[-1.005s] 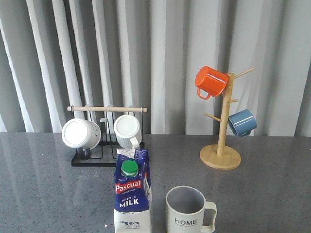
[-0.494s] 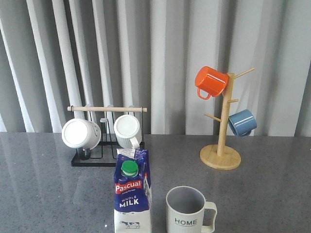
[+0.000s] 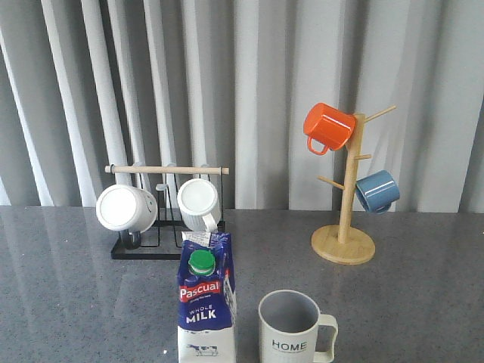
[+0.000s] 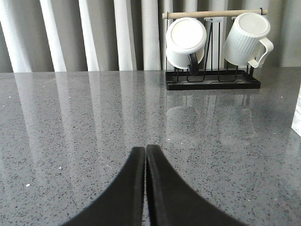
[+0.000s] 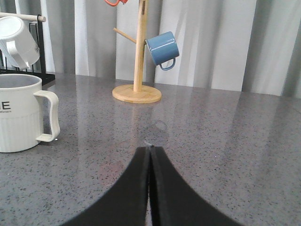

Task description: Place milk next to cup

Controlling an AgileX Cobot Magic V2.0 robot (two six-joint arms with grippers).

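The milk (image 3: 206, 306), a dark-blue and white carton with a green cap, stands upright at the table's front edge in the front view. Just to its right stands the cup (image 3: 291, 330), an off-white ribbed mug marked HOME, handle pointing right, a small gap between them. The cup (image 5: 21, 113) also shows in the right wrist view. My left gripper (image 4: 145, 149) is shut with nothing in it, low over bare table. My right gripper (image 5: 150, 149) is shut and holds nothing, to the right of the cup. Neither arm shows in the front view.
A black rack (image 3: 151, 246) with a wooden bar holds two plain white mugs (image 3: 125, 208) behind the milk. A wooden mug tree (image 3: 344, 242) at the back right carries an orange mug (image 3: 327, 127) and a blue mug (image 3: 376, 190). Grey curtains hang behind the table.
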